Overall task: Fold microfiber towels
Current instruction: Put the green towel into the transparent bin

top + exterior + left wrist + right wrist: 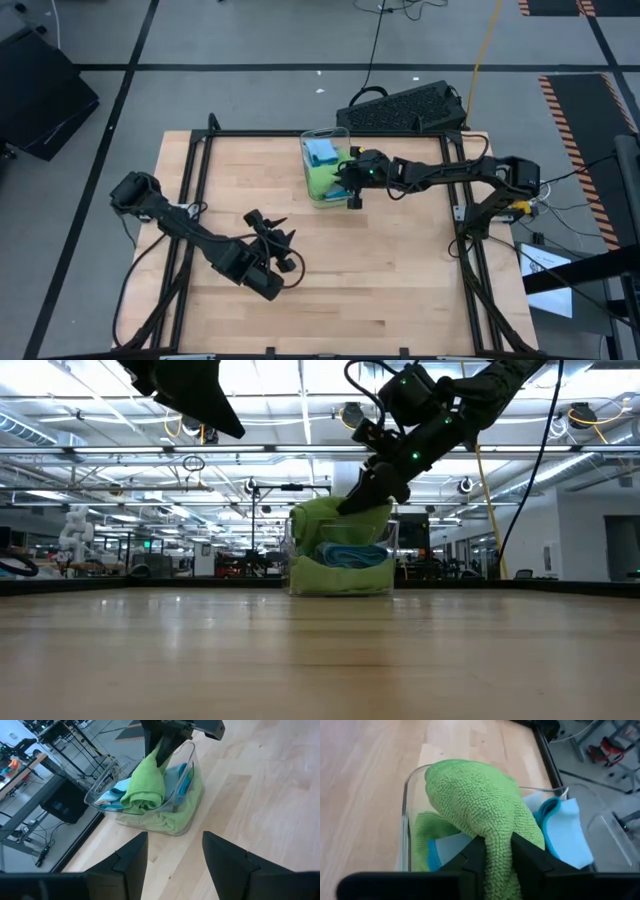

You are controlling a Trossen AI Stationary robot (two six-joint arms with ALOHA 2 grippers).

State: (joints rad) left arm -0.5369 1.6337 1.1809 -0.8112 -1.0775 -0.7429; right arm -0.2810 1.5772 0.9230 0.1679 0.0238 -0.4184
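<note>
**A:** Your right hand (492, 857) is pinching a green towel (480, 805) between its two dark fingers. The towel is bunching up and draping over the edge of the clear bin (335, 132).

**B:** Where is the bin sitting?

**A:** It is sitting at the far side of the tabletop (400, 270). More towels are lying inside it, some green and some light blue towels (565, 830). None are lying out on the wood yet.

**B:** So which step are you doing?

**A:** I think you are picking a towel out of the bin, right at the start. Nothing is looking folded on the tabletop.

**B:** And your left hand (175, 855)?

**A:** It is waiting above the near middle of the tabletop, fingers spread apart, holding nothing, pointing at the bin.

**B:** What is the next move needing?

**A:** Probably a firm pinch while lifting, so the floppy towel is not slipping. Then you are needing bare wood to lay it flat.
</note>
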